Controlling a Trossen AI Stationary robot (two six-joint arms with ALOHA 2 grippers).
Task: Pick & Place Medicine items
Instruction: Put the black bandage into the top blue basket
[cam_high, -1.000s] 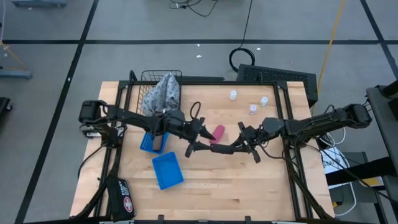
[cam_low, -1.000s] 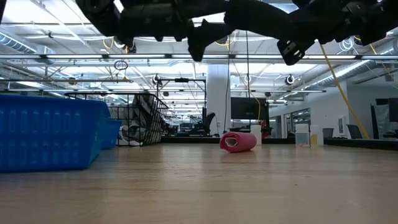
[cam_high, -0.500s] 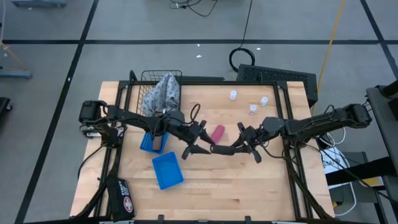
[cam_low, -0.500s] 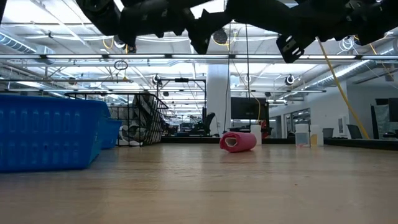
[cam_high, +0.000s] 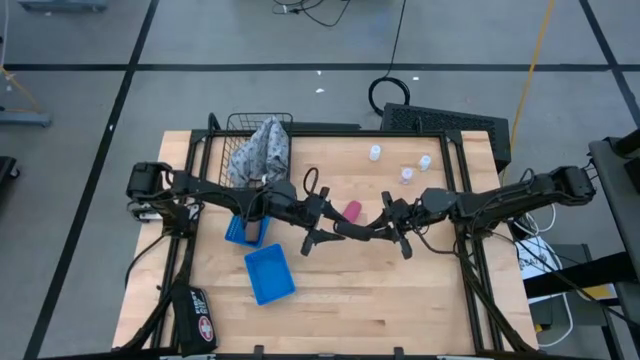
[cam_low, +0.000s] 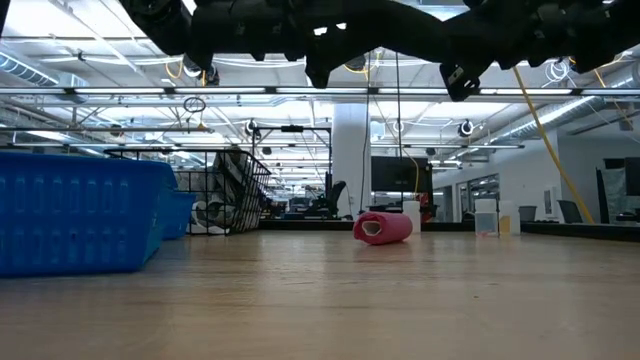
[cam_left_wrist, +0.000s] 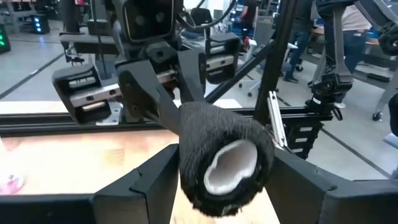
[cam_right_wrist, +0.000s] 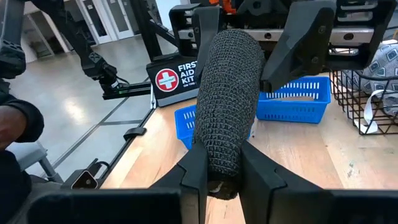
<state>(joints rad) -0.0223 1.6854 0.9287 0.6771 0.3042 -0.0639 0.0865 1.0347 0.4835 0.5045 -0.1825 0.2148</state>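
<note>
Black bandage roll (cam_right_wrist: 227, 99) hangs above mid-table, right gripper (cam_right_wrist: 217, 177) clamped on one end, left gripper's (cam_left_wrist: 217, 186) fingers spread around the other. It looks light, soft, squashy; gripping mid-body seems safest.

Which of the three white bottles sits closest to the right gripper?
The white bottle nearest the table's middle, lowest of the three in the high view; the other two stand farther toward the back edge.

The black oblong roll (cam_right_wrist: 227, 99), fabric-textured with a white core, is being held above the table centre. The pink tube (cam_high: 352, 211) is lying on its side nearby. Three white bottles (cam_high: 375, 153) are standing toward the far edge.
</note>
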